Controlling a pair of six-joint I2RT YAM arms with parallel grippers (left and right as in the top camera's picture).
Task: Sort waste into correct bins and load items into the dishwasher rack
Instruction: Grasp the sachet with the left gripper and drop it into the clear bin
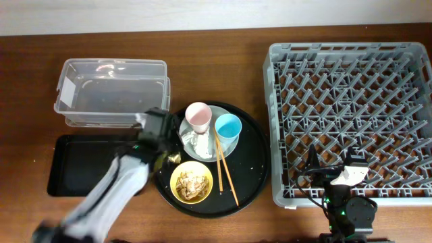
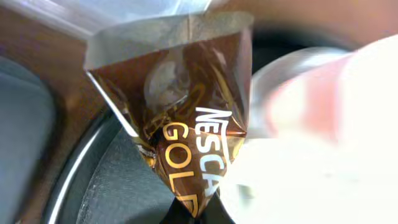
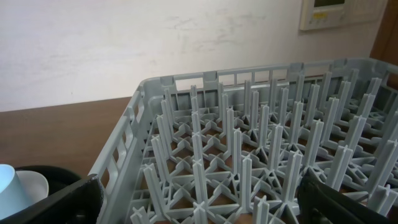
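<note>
Filling L-wrist view: foil wrapper, right by L tool; grip unclear.

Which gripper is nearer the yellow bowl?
Left. The left gripper is just up-left of the yellow bowl; the right gripper is far off over the dishwasher rack.

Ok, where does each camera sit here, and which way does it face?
Overhead: fixed above the table, facing straight down; rack, tub, round tray, left arm and right arm show.
Left wrist: pressed close to the wrapper, round tray beneath; dark fingertips show at the bottom centre.
Right wrist: low at the rack's near edge, facing across pegs to the wall; dark fingers at both bottom corners.
Shared: overhead and right wrist both see the rack and blue cup.
</note>
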